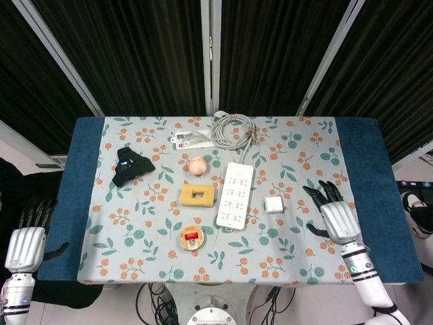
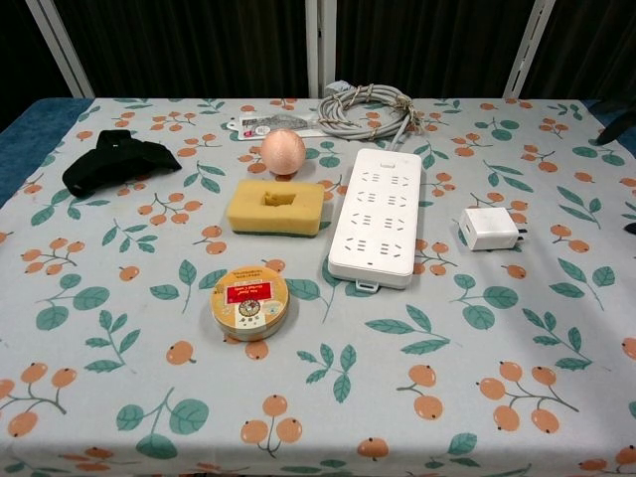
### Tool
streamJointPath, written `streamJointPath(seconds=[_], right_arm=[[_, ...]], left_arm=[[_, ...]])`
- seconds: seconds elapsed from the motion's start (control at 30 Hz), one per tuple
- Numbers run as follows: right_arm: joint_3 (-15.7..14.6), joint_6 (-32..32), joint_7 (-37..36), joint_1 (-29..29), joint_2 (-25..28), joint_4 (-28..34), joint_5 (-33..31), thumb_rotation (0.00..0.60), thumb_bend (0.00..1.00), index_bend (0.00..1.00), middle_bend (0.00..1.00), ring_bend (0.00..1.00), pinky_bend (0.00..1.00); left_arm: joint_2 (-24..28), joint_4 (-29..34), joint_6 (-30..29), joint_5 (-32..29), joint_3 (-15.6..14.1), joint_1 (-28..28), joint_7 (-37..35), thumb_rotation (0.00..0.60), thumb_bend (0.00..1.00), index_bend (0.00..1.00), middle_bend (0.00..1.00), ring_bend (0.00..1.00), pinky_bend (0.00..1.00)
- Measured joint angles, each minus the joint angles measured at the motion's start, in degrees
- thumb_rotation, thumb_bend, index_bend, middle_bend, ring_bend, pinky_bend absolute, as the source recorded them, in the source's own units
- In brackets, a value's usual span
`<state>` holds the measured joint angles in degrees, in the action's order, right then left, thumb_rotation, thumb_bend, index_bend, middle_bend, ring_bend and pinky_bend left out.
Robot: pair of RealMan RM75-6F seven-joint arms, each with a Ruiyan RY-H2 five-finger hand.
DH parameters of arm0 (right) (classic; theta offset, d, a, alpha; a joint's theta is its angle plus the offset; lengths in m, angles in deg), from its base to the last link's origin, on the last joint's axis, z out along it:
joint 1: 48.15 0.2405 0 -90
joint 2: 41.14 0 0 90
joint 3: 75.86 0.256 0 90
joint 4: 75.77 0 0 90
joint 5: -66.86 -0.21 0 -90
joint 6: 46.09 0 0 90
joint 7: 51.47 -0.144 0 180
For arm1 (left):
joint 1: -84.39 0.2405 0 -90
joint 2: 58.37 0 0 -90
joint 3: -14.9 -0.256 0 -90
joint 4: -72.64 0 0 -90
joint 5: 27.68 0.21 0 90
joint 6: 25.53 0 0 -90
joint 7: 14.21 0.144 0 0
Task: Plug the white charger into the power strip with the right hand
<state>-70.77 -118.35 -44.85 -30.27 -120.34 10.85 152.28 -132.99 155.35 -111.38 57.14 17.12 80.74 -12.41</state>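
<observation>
The white charger lies flat on the floral cloth, just right of the white power strip, not touching it. Its prongs point right in the chest view. The strip's grey cable is coiled at the back. My right hand hovers over the cloth to the right of the charger, fingers spread, holding nothing. Only its dark fingertips show at the chest view's right edge. My left hand stays off the table's left front corner, empty with fingers apart.
Left of the strip lie a yellow sponge, a pink ball and a round tin. A black object sits at the left, a flat packet by the cable.
</observation>
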Motion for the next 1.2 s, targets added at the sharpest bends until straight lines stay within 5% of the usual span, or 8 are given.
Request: streamJointPath(seconds=[0.53, 1.2], right_arm=[[1.9, 7.3, -2.8, 8.7, -19.2, -23.2, -1.8, 0.600, 0.06, 0.39, 0.31, 0.02, 0.00], [0.9, 8.6, -3.8, 10.3, -21.2, -27.1, -2.2, 0.600, 0.14, 0.43, 0.34, 0.05, 0.00]], left_arm=[[-0.5, -1.5, 0.3, -0.3, -0.2, 0.2, -1.7, 0.600, 0.14, 0.07, 0.03, 0.00, 0.00], [-1.0, -2.5, 0.5, -0.4, -0.2, 0.3, -2.8, 0.600, 0.14, 0.07, 0.03, 0.00, 0.00]])
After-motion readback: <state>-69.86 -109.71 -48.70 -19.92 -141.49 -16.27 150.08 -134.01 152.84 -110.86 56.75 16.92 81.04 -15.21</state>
